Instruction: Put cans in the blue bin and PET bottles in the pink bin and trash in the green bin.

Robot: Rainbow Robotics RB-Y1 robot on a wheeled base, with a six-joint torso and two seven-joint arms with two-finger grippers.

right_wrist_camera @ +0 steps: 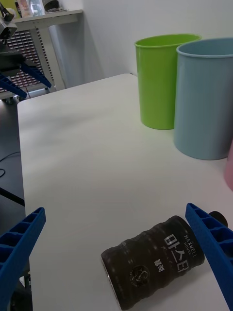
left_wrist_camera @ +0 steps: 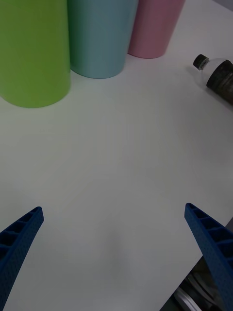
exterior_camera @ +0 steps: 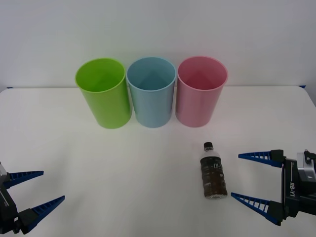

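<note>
A small PET bottle [exterior_camera: 213,171] of dark brown liquid lies on its side on the white table, its black cap towards the bins. My right gripper [exterior_camera: 236,176] is open just to its right, one finger on either side of the bottle's line and touching nothing. From the right wrist, the bottle [right_wrist_camera: 155,257] lies close between the open fingers of that gripper [right_wrist_camera: 114,210]. At the back stand the green bin [exterior_camera: 101,91], the blue bin [exterior_camera: 150,91] and the pink bin [exterior_camera: 201,91], side by side. My left gripper [exterior_camera: 53,185] waits open at the front left. Cans and trash are out of view.
The table [exterior_camera: 123,168] is bare but for the bottle between the grippers and the bins. The left wrist view has the green bin [left_wrist_camera: 31,48], blue bin [left_wrist_camera: 99,34], pink bin [left_wrist_camera: 155,24] and the bottle [left_wrist_camera: 218,75]. A shelf unit [right_wrist_camera: 39,34] stands beyond the table's left edge.
</note>
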